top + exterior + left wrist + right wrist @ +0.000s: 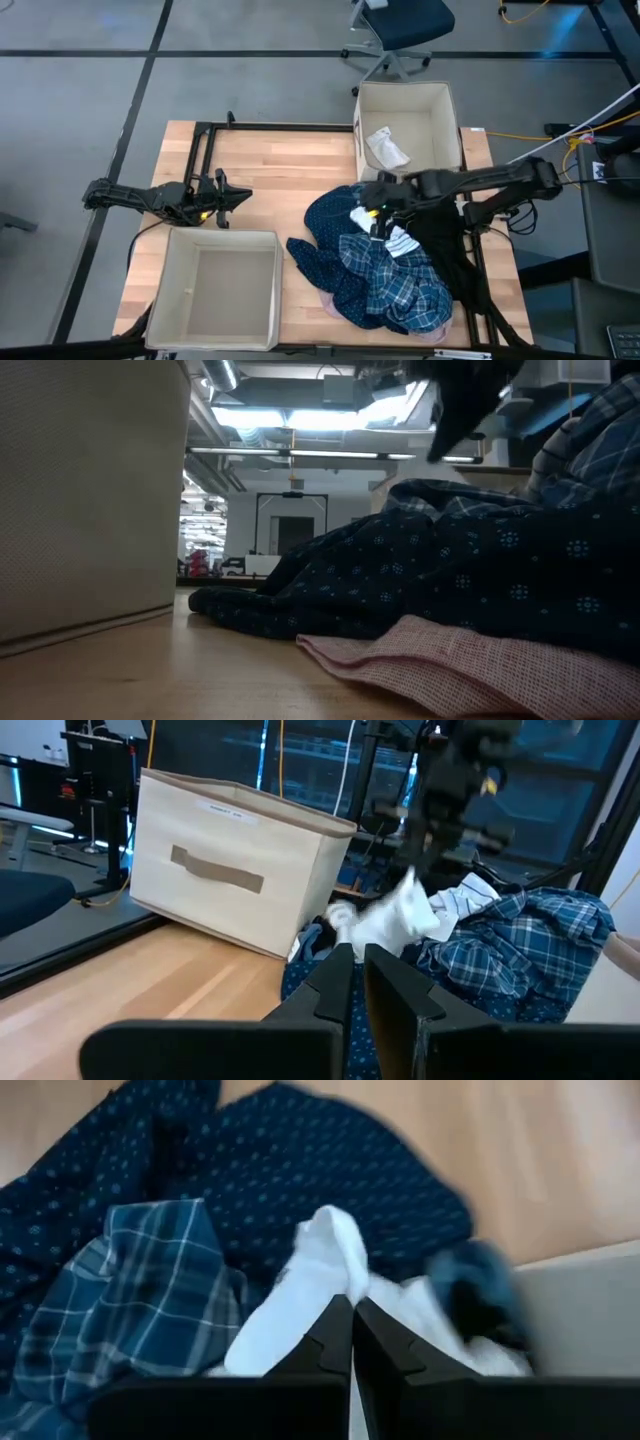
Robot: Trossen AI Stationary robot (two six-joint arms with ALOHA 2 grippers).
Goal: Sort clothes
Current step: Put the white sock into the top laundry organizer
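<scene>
The clothes lie in a pile on the table's right half: a navy white-dotted garment [330, 240], a blue plaid shirt [400, 285], a white piece with black stripes [402, 240], a black garment [445, 250] and a pale pink one [335, 305] at the bottom near the front edge. My right gripper [378, 212] is over the pile's far side, shut on a white cloth [320, 1280]. My left gripper [238, 195] waits shut at the table's left, pointing toward the pile. A blurred teal-blue piece [470, 1295] lies beside the white cloth. My right gripper pinches a bunched fold of the white cloth [335, 1285] between its two fingers, coming from above and pointing down. The cloth [395, 920] hangs slack below the fingers, over the pile. I cannot tell whether its lower end is clear of the other clothes.
A beige fabric box [405, 125] stands at the far right with a white item [387, 148] inside. A second beige box [215, 300] stands at the near left, its wall filling the low view's left [90, 490]. Bare wood [280, 170] lies between the arms.
</scene>
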